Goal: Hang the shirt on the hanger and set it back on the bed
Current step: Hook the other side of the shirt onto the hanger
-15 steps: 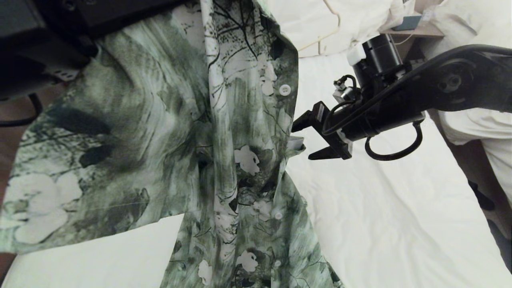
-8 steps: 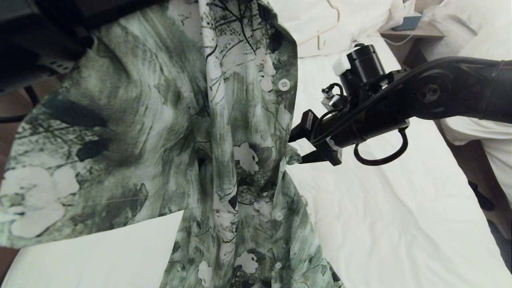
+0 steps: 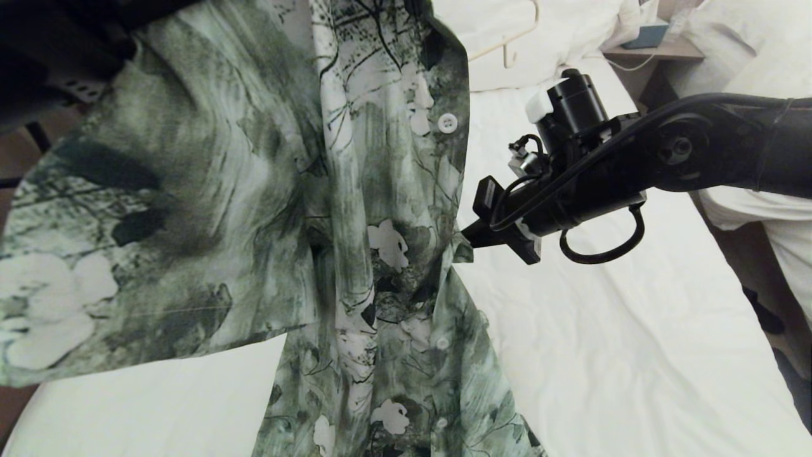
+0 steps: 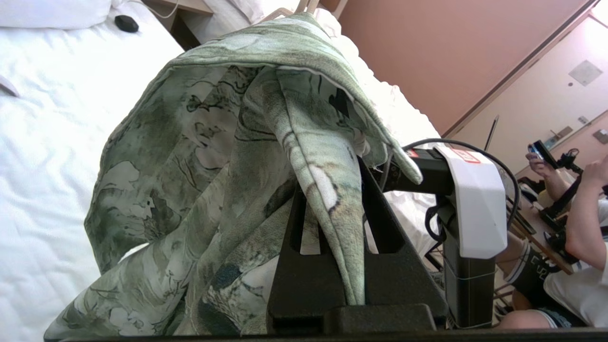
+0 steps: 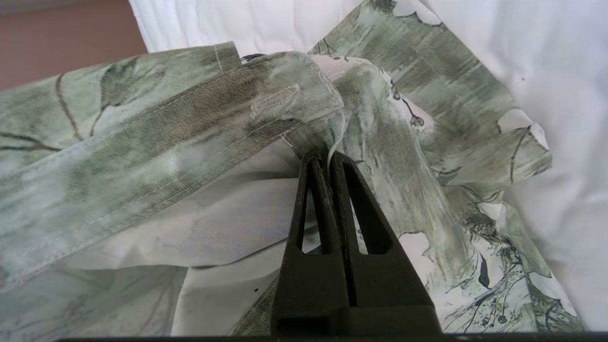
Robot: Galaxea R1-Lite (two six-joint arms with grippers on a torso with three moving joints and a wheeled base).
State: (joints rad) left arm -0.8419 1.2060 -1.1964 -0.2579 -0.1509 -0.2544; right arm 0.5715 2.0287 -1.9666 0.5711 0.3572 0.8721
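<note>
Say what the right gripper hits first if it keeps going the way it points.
Only more shirt: the right gripper is shut on its front edge, pointing into the hanging cloth. What lies behind the cloth is hidden.

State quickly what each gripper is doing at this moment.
Left gripper: shut on the shirt, holding it up.
Right gripper: shut on the shirt's front edge.

From my left wrist camera: a terracotta wall (image 4: 427, 52) meets a pale door (image 4: 546, 99), a wooden nightstand (image 3: 660, 47) stands beside a second bed (image 3: 748, 38), a seated person (image 4: 574, 256) waits nearby.
</note>
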